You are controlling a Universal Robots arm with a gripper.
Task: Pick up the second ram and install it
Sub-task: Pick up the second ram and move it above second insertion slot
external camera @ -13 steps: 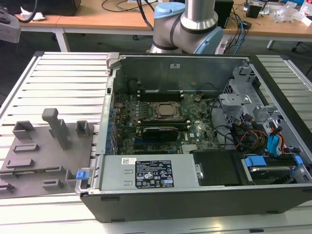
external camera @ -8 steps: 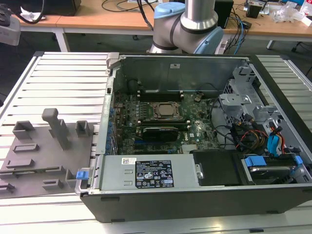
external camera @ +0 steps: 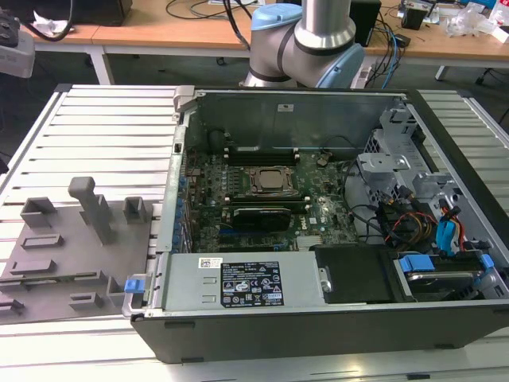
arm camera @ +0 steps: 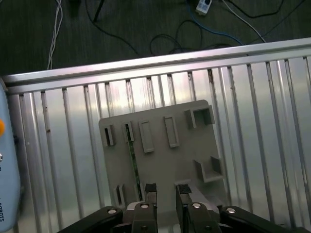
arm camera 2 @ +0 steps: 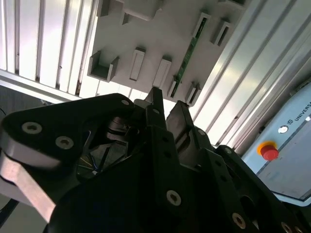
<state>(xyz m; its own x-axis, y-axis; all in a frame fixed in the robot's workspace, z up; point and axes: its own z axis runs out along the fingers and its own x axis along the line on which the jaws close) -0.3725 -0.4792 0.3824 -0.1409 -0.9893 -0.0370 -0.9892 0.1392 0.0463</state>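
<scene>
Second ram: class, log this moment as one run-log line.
phase: pre-grasp | gripper: open, empty, over grey fixture | second ram: in fixture, not gripped | install: not done

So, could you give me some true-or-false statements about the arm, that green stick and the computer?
1. The gripper is holding the green RAM stick. False: its jaws stand apart and empty, and the stick lies in the grey fixture.
2. The computer case is open, with its motherboard showing. True.
3. The fixture sits inside the case. False: it lies on the ribbed metal table, at the exterior view's left of the case.
4. The gripper is above the fixture and not touching it. True, in both wrist views.
</scene>
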